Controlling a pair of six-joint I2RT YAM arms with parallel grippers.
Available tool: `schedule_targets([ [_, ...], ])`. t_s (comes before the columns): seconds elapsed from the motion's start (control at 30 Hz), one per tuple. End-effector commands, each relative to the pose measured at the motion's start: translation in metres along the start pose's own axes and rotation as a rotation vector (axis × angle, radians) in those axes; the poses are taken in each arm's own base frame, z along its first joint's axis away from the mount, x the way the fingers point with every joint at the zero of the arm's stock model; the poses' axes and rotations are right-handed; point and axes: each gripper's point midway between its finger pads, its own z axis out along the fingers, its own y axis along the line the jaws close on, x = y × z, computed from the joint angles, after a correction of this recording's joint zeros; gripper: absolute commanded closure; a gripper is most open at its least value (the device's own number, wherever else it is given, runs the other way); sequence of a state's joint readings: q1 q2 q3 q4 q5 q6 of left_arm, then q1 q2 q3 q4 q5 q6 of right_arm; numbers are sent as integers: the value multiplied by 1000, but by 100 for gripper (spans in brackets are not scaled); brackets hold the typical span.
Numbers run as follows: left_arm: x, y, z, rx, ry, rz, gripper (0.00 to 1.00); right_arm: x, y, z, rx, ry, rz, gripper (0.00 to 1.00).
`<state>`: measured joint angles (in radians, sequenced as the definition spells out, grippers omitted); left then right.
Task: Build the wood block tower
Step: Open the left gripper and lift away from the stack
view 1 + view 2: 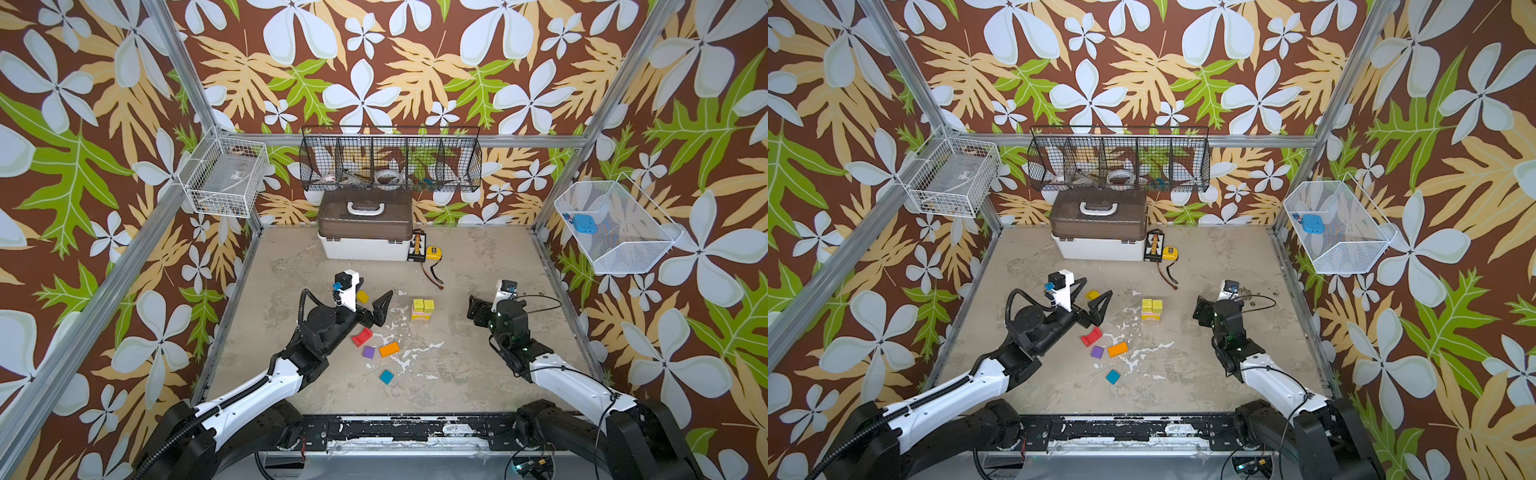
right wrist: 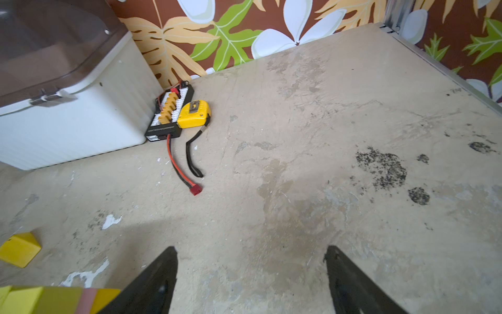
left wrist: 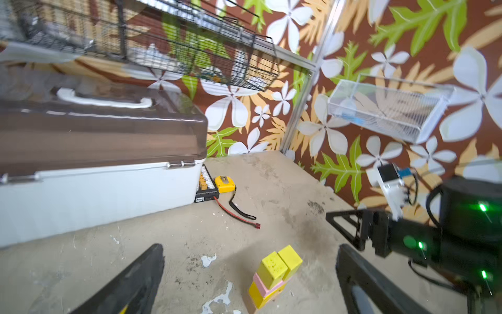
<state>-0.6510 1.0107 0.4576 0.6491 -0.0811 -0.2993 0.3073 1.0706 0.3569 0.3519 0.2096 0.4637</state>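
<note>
Tower (image 1: pixel 422 310) stands mid-bench (image 1: pixel 478 365), 3 layers, yellow on top. Left gripper (image 1: pixel 376 291) spread wide, empty, just left of it. Right gripper (image 2: pixel 250 248) spread, empty, to its right. Likely next: orange block (image 1: pixel 389 349), front-left; pinch its long sides, lower it squarely.

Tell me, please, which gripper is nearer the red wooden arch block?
Left. The left gripper hovers just beyond the red wooden arch block; the right gripper sits to the right of the yellow-and-pink block tower.

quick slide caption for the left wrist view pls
Open left end effector facing the partly built tower of yellow and pink blocks, white box in the background.
</note>
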Motion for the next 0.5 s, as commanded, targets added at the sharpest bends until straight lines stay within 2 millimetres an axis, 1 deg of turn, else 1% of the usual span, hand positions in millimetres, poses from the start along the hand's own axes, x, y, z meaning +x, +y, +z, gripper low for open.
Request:
schedule_targets([
  [0.0, -4, 40, 5, -251, -28, -261, 0, 2, 11, -2, -68, 3, -10, 12],
  [0.03, 9, 56, 7, -365, 23, -320, 0, 4, 16, 0, -89, 14, -14, 13],
  [0.07, 14, 64, 10, -437, 60, -340, 0, 6, 21, 2, -105, 23, -22, 13],
  [0.1, 19, 66, 16, -467, 112, -308, 0, 9, 24, 6, -109, 41, -36, 14],
  [0.17, 22, 57, 29, -421, 170, -236, 2, 13, 31, 13, -102, 72, -63, 16],
  [0.23, 26, 60, 30, -428, 145, -273, 0, 17, 37, 20, -104, 100, -89, 18],
  [0.3, 36, 46, 34, -305, 142, -250, 0, 20, 43, 25, -106, 119, -115, 20],
  [0.33, 43, 44, 36, -281, 151, -253, 0, 20, 45, 26, -107, 122, -126, 20],
  [0.4, 57, 49, 42, -313, 201, -257, 0, 21, 50, 26, -111, 120, -148, 20],
  [0.47, 77, 55, 51, -355, 281, -232, 2, 23, 54, 24, -121, 119, -165, 20],
])
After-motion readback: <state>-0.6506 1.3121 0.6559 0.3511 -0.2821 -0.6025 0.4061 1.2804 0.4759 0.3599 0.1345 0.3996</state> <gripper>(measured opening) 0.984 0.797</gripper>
